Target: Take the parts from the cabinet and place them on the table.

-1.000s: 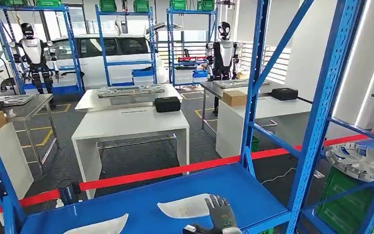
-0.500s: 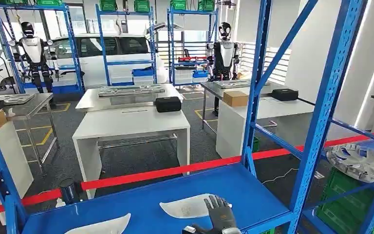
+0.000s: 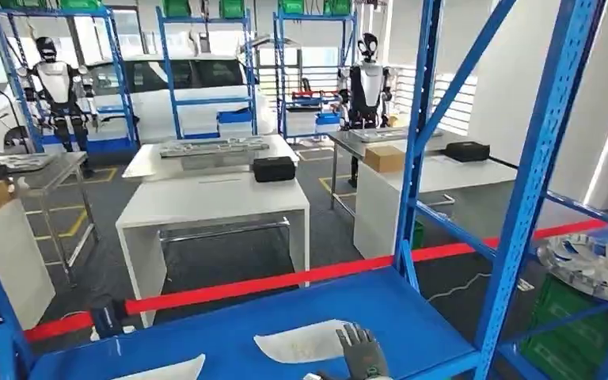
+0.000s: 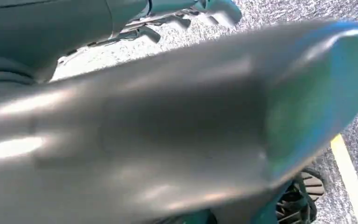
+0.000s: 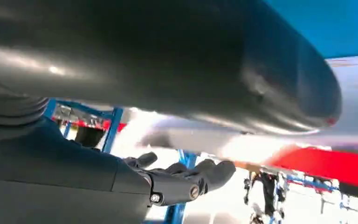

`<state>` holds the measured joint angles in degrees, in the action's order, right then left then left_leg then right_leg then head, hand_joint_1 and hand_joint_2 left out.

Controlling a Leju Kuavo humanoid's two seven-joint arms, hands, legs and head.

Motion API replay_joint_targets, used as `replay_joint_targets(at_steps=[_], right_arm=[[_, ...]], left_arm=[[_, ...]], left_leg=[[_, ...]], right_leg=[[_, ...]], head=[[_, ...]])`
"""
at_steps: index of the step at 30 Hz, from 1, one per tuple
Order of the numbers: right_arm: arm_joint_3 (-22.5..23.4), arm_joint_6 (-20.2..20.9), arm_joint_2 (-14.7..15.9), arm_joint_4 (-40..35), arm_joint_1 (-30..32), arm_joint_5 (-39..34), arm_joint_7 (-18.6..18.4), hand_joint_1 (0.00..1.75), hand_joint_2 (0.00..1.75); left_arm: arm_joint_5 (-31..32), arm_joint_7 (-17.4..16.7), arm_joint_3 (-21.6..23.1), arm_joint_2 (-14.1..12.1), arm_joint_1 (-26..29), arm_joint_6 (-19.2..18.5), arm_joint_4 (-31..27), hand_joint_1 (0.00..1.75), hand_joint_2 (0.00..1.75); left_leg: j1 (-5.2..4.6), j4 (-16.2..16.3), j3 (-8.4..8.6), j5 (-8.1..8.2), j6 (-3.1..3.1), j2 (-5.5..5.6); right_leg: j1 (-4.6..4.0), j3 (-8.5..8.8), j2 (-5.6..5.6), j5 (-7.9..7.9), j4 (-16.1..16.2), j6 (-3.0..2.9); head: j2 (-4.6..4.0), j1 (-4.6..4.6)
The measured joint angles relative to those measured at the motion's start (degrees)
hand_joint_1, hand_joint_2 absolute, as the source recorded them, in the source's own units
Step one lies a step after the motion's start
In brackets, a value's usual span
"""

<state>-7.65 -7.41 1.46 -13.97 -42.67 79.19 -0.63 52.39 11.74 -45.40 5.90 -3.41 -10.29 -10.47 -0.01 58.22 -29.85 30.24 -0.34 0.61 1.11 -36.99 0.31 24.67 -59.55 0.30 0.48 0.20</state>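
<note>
**Right hand over the white part on the blue shelf**

The blue cabinet (image 3: 514, 182) frames the view, which has shifted slightly since a second ago. On its shelf (image 3: 229, 332) lie two white parts (image 3: 305, 342), the second (image 3: 162, 370) well to the left. The right hand (image 3: 362, 356) now sits lower in frame, fingers (image 5: 200, 177) spread, overlapping the nearer part's right end. The white desk (image 3: 206, 202) stands beyond the red tape (image 3: 285, 279). Left hand's fingers: cannot tell.

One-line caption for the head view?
Right hand held open at the white part on the blue shelf, a second white part alongside.
</note>
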Motion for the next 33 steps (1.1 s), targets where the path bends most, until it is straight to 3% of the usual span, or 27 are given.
replay_joint_targets(at_steps=[1,15,16,17,18,24,25,33], right_arm=[[0.0,0.0,0.0,0.0,0.0,0.0,0.1,0.0,0.0],[0.0,-0.2,0.0,0.1,0.0,-0.1,0.1,0.0,0.0],[0.0,-0.2,0.0,0.1,0.0,-0.1,0.1,0.0,0.0],[0.0,-0.3,0.0,0.1,0.0,-0.1,0.1,0.0,0.0],[0.0,-0.3,0.0,0.1,0.0,-0.1,0.1,0.0,0.0],[0.0,-0.1,0.0,0.1,0.0,0.0,-0.2,0.0,0.0],[0.0,-0.1,0.0,0.1,0.0,0.0,-0.2,0.0,1.75],[0.1,0.0,0.2,0.1,0.0,-0.5,1.1,0.0,1.75]], left_arm=[[0.0,-0.1,0.0,0.0,0.0,0.0,0.0,0.0,0.0],[0.1,-0.2,0.0,0.0,-0.3,0.0,0.0,0.0,0.0],[0.1,-0.2,0.0,0.0,-0.4,0.0,0.0,0.0,0.0],[0.1,-0.3,0.0,0.0,-0.4,0.0,0.0,0.0,0.0],[0.3,-0.3,0.0,0.1,-0.4,0.0,0.0,0.0,0.0],[0.4,-0.5,0.0,0.1,-0.4,0.0,0.0,0.0,0.0],[0.4,-0.6,0.0,0.1,-0.4,0.0,0.0,0.0,0.0],[0.6,-1.1,0.0,0.1,-0.4,-0.3,0.0,0.0,0.0]], left_leg=[[-0.02,-0.2,0.2,-0.14,0.63,0.04],[-0.07,-1.2,1.01,-0.17,0.69,0.0],[-0.06,-1.4,1.09,-0.14,0.54,-0.03],[-0.02,-1.6,0.97,0.0,-0.34,-0.08],[0.01,-1.6,1.0,-0.09,-0.83,-0.1],[-0.08,-1.3,1.01,-0.13,-0.89,-0.09],[-0.1,-1.3,1.02,-0.12,-0.88,-0.09],[-0.16,-1.3,1.38,-0.13,-0.83,-0.09]], right_leg=[[0.01,-0.06,0.08,-0.03,0.0,-0.06],[-0.07,0.1,0.25,0.35,0.0,-0.53],[-0.14,0.2,0.22,0.45,0.0,-0.7],[-0.17,0.46,0.2,0.6,0.0,-0.87],[-0.2,0.56,0.2,0.57,0.0,-0.88],[-0.12,0.79,0.18,0.41,0.2,-0.66],[-0.1,0.8,0.18,0.39,0.2,-0.63],[-0.08,0.93,0.21,0.26,0.5,-0.41]], head=[[0.04,-0.13],[0.02,-0.29],[0.02,-0.26],[0.02,-0.35],[0.02,-0.33],[0.02,-0.29],[0.02,-0.29],[0.02,-0.26]])
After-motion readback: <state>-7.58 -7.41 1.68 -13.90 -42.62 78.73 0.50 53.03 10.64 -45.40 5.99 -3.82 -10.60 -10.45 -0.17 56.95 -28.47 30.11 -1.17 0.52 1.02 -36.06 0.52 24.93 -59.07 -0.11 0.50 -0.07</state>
